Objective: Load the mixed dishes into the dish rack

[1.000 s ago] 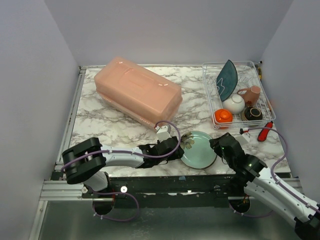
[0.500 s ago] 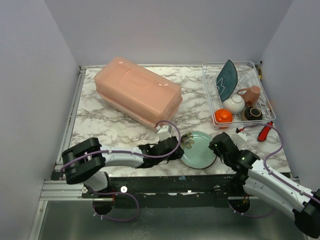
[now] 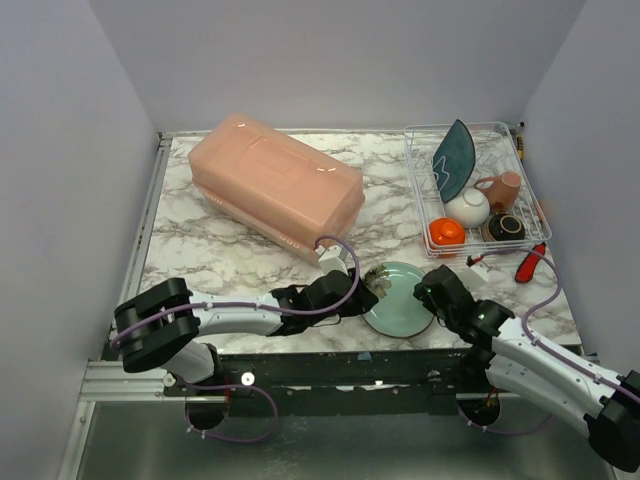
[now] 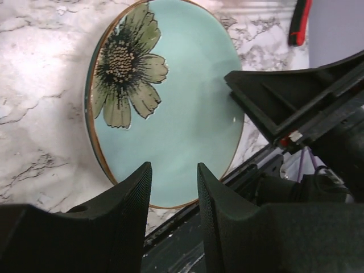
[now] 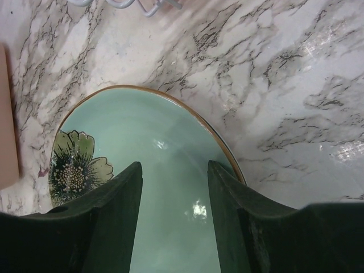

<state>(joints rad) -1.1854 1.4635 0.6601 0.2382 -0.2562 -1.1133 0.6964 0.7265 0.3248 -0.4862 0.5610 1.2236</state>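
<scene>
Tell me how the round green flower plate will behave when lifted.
The round pale-green glazed flower plate shows glossy highlights, so probably slippery. It looks ceramic: likely rigid and breakable. Lying flat on the marble table, its low rim may be hard to catch.

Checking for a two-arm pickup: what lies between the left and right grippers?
The pale-green flower plate lies flat on the table between the left gripper and right gripper, clearest in the top view.

pink tub point(image 3: 275, 185): back left on marble table point(image 3: 200, 250) | red-handled tool point(image 3: 529, 262): right edge
</scene>
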